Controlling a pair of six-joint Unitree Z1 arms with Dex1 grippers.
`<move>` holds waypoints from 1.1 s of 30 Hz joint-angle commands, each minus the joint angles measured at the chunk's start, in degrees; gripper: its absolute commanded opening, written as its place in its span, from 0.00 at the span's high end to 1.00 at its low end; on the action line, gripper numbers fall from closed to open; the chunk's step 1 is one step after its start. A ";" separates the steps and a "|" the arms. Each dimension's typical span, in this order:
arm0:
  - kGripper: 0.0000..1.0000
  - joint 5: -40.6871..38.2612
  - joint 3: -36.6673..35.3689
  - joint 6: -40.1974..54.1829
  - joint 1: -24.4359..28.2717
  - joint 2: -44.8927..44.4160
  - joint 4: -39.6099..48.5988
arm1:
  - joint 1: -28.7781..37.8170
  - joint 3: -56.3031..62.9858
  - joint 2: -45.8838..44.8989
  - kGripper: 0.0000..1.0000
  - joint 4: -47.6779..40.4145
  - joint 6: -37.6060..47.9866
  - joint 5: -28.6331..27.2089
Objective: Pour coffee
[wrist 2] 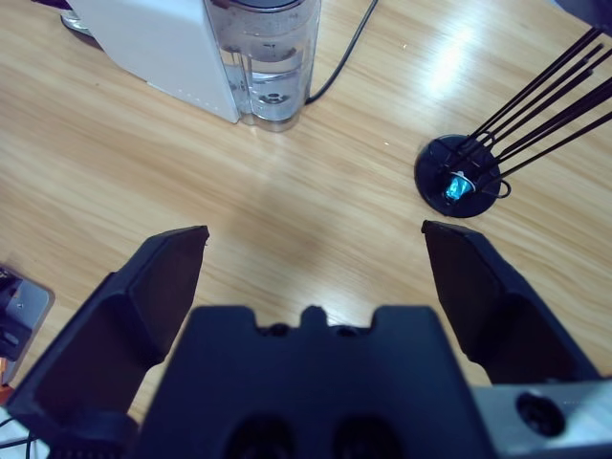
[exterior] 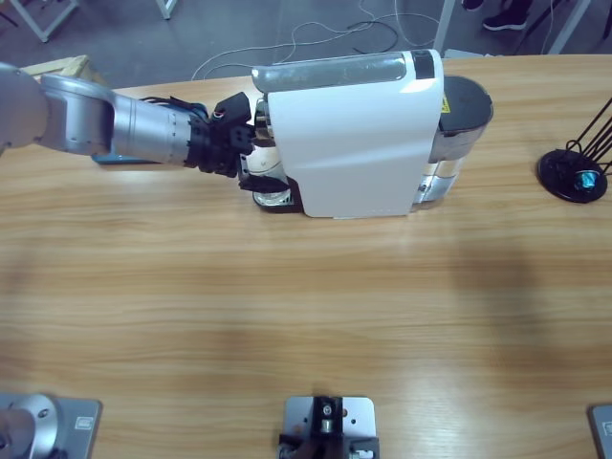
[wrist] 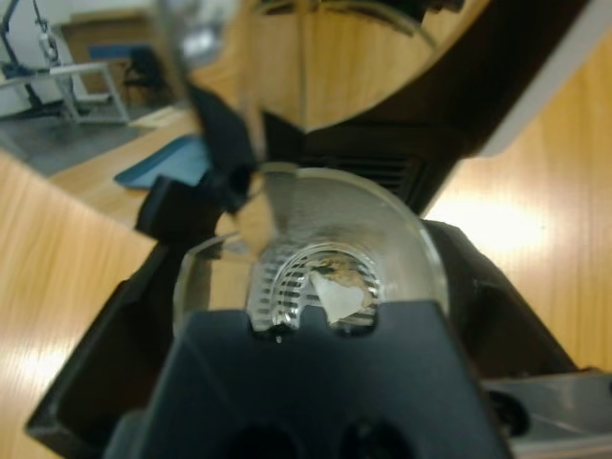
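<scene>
The left gripper [wrist: 311, 287] is clamped around a clear glass [wrist: 316, 239], one black jaw pressed to each side of its wall. Only the left wrist view looks down into the glass: there is no coffee on its clear bottom, right between the jaws. Just beyond the fingertips rises the dark front of the white coffee machine [exterior: 354, 139]. The high view gives the outside instead: the left gripper [exterior: 251, 153] at the machine's end, the glass [exterior: 271, 182] standing on the drip tray under the spout.

The right gripper [wrist 2: 316, 258] shows only in its own view, jaws spread wide over bare wooden table [wrist 2: 287, 210]. Ahead lie the machine's clear water tank [wrist 2: 273, 62] and a black wire stand [wrist 2: 469, 177] with a small blue capsule [wrist 2: 457, 187] on its base.
</scene>
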 commanded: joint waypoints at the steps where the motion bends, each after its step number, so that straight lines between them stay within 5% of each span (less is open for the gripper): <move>1: 0.02 -4.53 1.96 -0.69 0.50 1.09 -0.65 | 0.73 1.49 -0.24 0.00 -0.19 0.04 -0.09; 11: 0.02 -3.07 9.20 -0.69 7.68 -7.57 -0.65 | 0.73 1.60 0.99 0.00 -2.02 0.21 0.66; 19: 0.02 -1.21 19.64 -1.37 7.38 -20.60 -0.49 | 0.71 -4.20 4.15 0.00 -2.93 -1.70 0.80; 27: 0.00 9.23 20.34 -23.10 4.63 -36.38 8.53 | -12.18 -30.04 22.98 0.00 0.25 -7.06 1.46; 31: 0.00 15.51 19.69 -31.29 2.51 -40.36 12.99 | -18.49 -40.69 32.94 0.41 4.36 -11.39 14.23; 32: 0.00 16.42 19.80 -32.10 2.21 -40.92 13.48 | -19.03 -42.66 35.28 0.60 4.38 -11.69 16.03; 33: 0.00 16.55 19.94 -33.45 1.96 -41.20 13.57 | -19.30 -44.31 37.23 0.93 4.41 -12.21 17.26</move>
